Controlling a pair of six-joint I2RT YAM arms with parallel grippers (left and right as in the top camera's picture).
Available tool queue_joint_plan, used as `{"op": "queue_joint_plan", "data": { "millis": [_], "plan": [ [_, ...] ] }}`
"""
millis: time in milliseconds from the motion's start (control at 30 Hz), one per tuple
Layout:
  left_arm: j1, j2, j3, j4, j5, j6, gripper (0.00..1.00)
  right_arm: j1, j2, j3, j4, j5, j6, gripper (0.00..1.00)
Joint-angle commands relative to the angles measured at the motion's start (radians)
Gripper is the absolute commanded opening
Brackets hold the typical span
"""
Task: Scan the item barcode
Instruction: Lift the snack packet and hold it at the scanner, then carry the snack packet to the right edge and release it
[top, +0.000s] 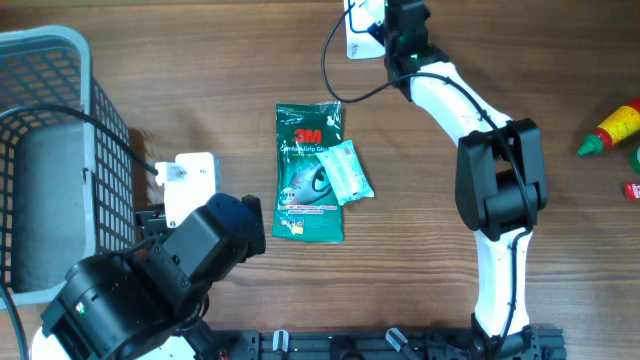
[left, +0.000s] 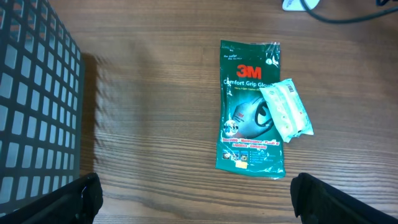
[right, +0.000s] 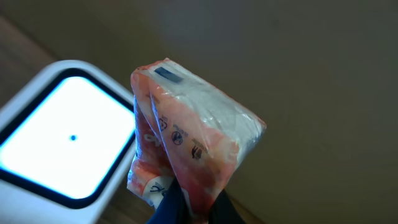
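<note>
Overhead looks straight down; left wrist shares its green packet (top: 298, 150); right wrist closely faces scanner (right: 62, 134).

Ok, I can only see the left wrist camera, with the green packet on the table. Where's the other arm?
Observer: Over at the far edge of the table; the right gripper is shut on an orange packet.
Operator: Is it by the beepy scanner?
Observer: Yes, the scanner shows its white window glowing just behind the packet.
Operator: Anything else I'm missing?
Observer: A red and yellow bottle lies near the table's right edge.
</note>
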Motion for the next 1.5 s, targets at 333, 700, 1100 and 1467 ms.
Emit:
{"op": "queue_joint_plan", "data": {
  "millis": [333,700,1100,1467],
  "plan": [
    [0.001,-0.002,0.003,0.002,-0.003,-0.013,1.00,-0.187,-0.317,0.039,-0.656,0.566,0.631,0.04],
    [0.001,-0.002,0.003,0.002,-0.003,-0.013,1.00,-0.564,-0.403,-0.021,-1.292,0.337,1.145,0.04],
    [0.001,-0.002,0.003,0.002,-0.003,-0.013,1.00,-0.797,-0.402,-0.426,-0.914,0.202,1.137,0.05],
    [0.001,-0.002,0.003,0.002,-0.003,-0.013,1.00,-0.801,-0.444,-0.391,-0.797,-0.144,1.140,1.00]
  ]
}}
